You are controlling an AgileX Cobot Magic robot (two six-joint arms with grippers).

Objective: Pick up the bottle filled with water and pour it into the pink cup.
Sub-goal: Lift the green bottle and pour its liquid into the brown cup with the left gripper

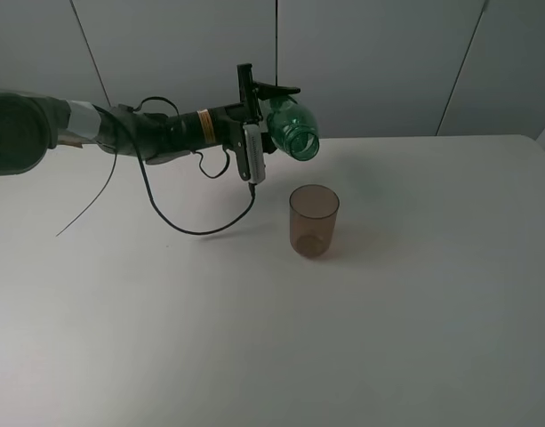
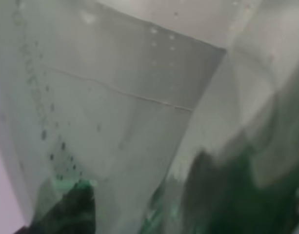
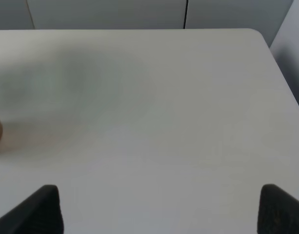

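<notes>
Left hand clamped on the bottle, long axis tipped near level, mouth angled down at the pink cup standing just below.

High camera looks down on the surface; left wrist lens crowds the bottle; right wrist shares that surface.

My dark, cabled arm
My left arm is black, with pale grey tape toward the left, a yellow label band, a white camera block and a loose black cable; my right fingertips are matt black.
</notes>
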